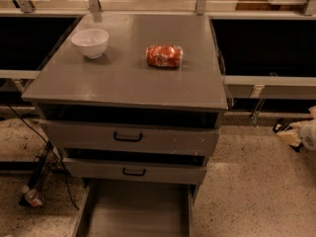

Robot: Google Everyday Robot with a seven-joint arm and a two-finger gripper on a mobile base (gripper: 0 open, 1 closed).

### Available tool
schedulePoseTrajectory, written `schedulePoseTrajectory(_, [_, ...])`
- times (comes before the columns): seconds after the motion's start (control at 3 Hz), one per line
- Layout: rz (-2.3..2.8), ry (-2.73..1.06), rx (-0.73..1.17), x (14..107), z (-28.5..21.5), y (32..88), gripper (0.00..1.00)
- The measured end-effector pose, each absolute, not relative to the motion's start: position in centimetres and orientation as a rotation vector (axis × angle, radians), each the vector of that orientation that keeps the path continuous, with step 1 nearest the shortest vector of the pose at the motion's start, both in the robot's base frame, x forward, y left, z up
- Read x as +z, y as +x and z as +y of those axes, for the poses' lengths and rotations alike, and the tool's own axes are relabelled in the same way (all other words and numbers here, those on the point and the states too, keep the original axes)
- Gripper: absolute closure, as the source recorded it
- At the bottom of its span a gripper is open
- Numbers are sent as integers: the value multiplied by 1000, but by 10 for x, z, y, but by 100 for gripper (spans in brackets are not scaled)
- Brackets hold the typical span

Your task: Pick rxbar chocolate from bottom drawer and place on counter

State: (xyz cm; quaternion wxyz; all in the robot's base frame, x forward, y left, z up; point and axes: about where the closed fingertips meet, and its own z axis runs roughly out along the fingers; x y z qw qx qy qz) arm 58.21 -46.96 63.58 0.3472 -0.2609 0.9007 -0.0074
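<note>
The bottom drawer (106, 216) stands pulled out at the lower edge of the camera view, and the part of its grey floor that shows is bare. The rxbar chocolate is out of view. The counter (128, 78) is the flat grey top of the cabinet, with a white bowl and a red can on it. My gripper (286, 132) hangs low at the far right edge, over the speckled floor, well to the right of the cabinet and away from the drawer.
A white bowl (90, 42) stands at the counter's back left. A red soda can (164, 56) lies on its side near the middle back. Two shut drawers with black handles (128, 137) sit above the bottom one. Cables and a bottle (32, 197) lie on the floor at left.
</note>
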Motion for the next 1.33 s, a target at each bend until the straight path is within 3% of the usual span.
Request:
schedulePoseTrajectory(0.67, [2118,-711,20,729,-471,570,100])
schedulePoseTrajectory(1.0, [1947,-864,80,764,-450,534,100])
schedulePoseTrajectory(1.33, [1959,-854,92,760,-450,537,100])
